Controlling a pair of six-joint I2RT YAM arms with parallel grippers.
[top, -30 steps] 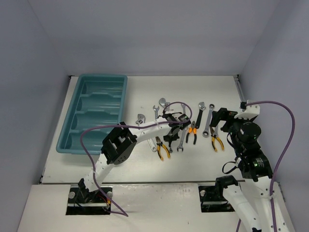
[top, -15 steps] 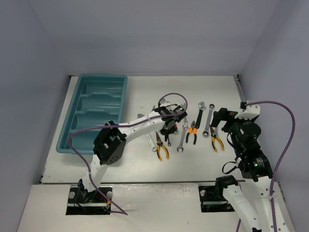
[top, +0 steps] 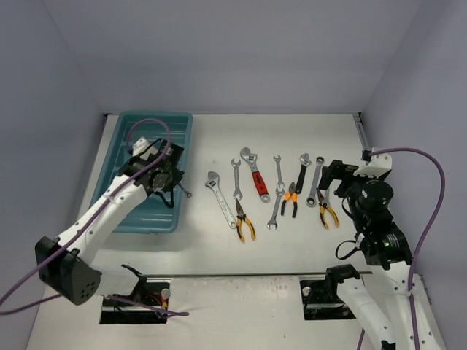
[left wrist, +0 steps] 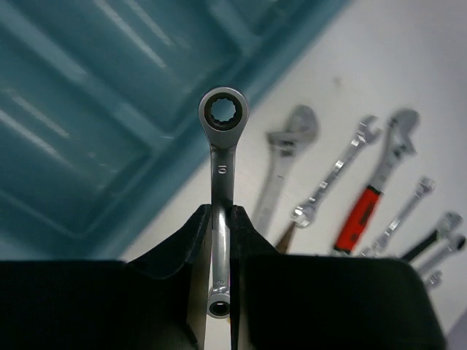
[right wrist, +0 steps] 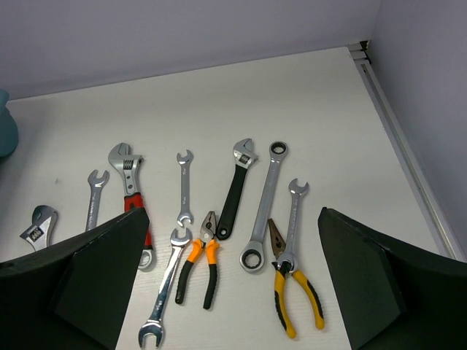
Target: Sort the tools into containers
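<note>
My left gripper is shut on a small silver ratchet wrench, gripped by its shank with the ring head sticking out. It hangs over the right rim of the teal tray, whose long compartments are the containers. Tools lie in a row on the white table: a silver adjustable wrench, a red-handled adjustable wrench, a black-handled one, orange-handled pliers and yellow-handled pliers. My right gripper hovers open above the right-hand tools, holding nothing.
More spanners lie among the tools, including a long ratchet wrench and a second pair of yellow pliers. Grey walls close in the table on three sides. A metal rail runs along the right edge.
My left arm has swung from the middle of the tool row leftward to the tray's right rim, carrying the small wrench. The right arm has stayed put.
</note>
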